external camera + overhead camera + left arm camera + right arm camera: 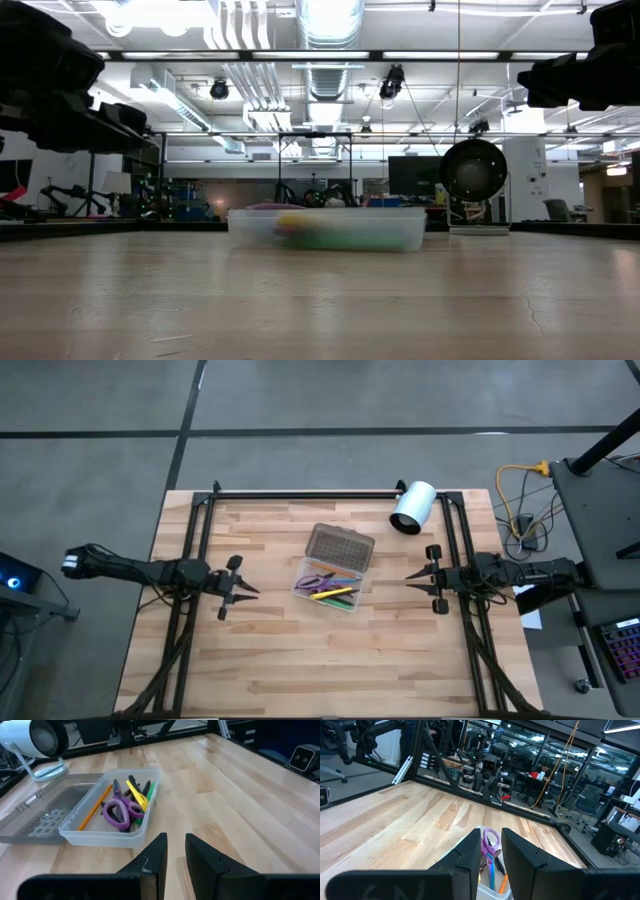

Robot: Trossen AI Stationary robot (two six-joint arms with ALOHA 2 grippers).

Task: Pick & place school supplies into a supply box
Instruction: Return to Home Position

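**Supplies lie in the open box, both arms clear at the sides**

The small clear plastic rectangular supply box [300,586] sits near the middle of the light wooden plank worktop [300,660]. Its grey dotted hinged lid [340,545] lies flat and open on the 12 o'clock side of the tray.

Inside the tray lie the purple-handled scissors [122,812], with a thin yellow pen [136,795] across them. A green pen [148,795] runs along one long wall and an orange pencil [94,809] along the other. Other dark thin pieces lie under them, too tangled to tell apart.

The left end effector [245,589] hovers at 9 o'clock from the box, well apart from it and pointing toward it. Its fingers are drawn together to a narrow slit and grip nothing. The right end effector [415,576] hovers at 3 o'clock from the box, also apart and facing it. Its fingers are likewise nearly together and empty.

A white cylindrical device [413,507] on a pale base stands at 1 o'clock from the box, near the worktop's far edge.
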